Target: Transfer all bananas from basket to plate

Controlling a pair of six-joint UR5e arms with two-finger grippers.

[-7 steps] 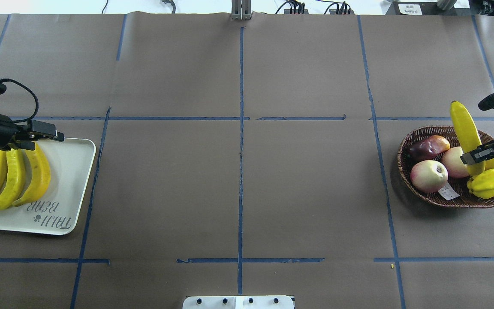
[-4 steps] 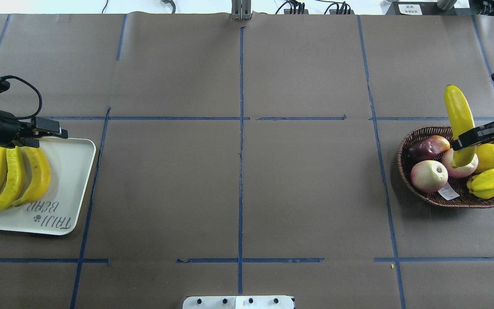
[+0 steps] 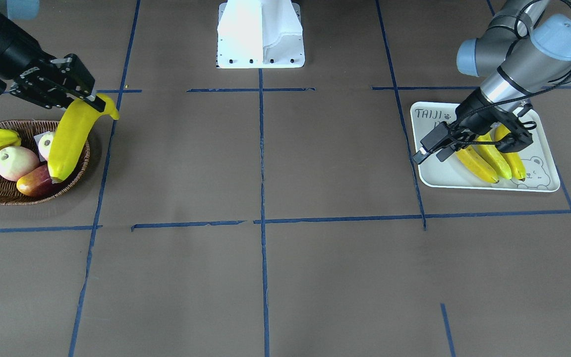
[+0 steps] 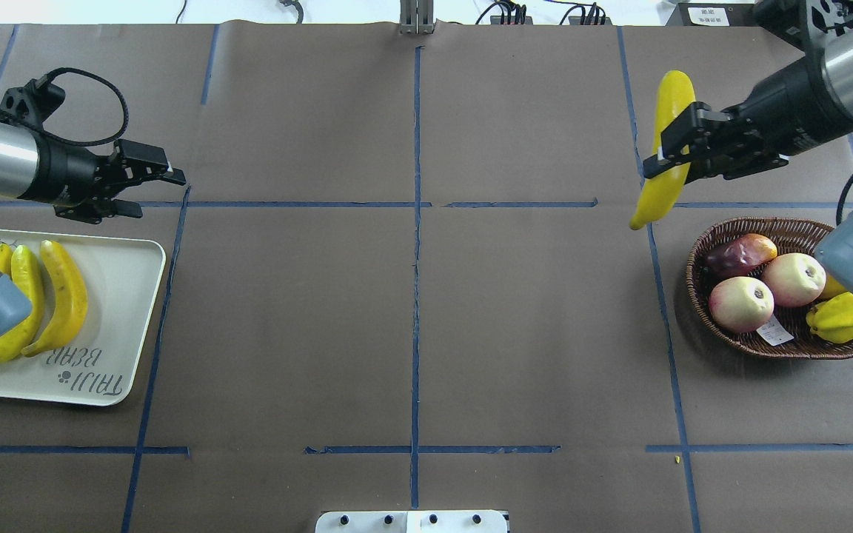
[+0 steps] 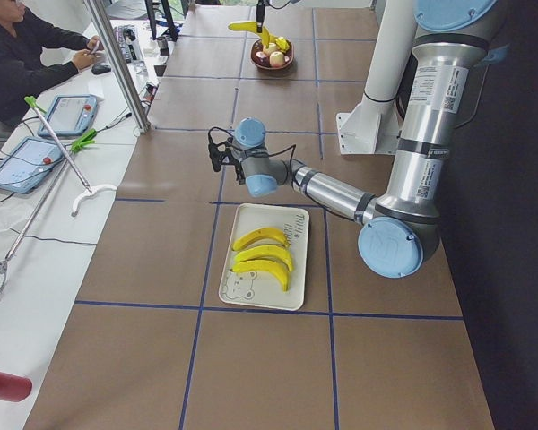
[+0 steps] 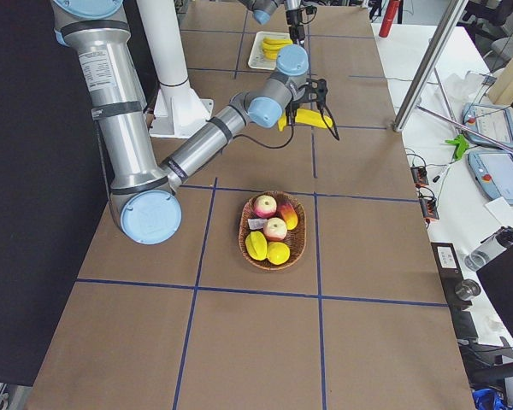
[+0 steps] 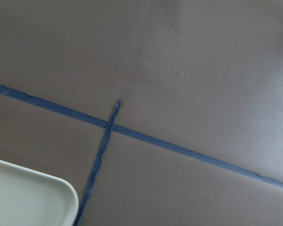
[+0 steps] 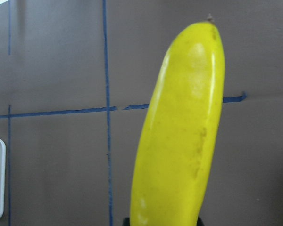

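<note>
You're pinching the banana off-centre w/ right gripper; prob. light, stiff, slick, so it's risking swinging. Left gripper spread.

Bright, even overhead light; soft shadows, little glare

The brown bench is lit flatly and reads matte, with no hot spots. In the overhead view the basket throws only a faint, soft-edged shadow on its left and near side. The white robot base is blown out in the front-facing view, its detail lost. In the right wrist view the banana is slightly soft, with a pale sheen near its tip. The left wrist view is blurred, the blue tape fuzzy. Both side views fall to near black along the robot's side, and their tape lines converge steeply.
</note>
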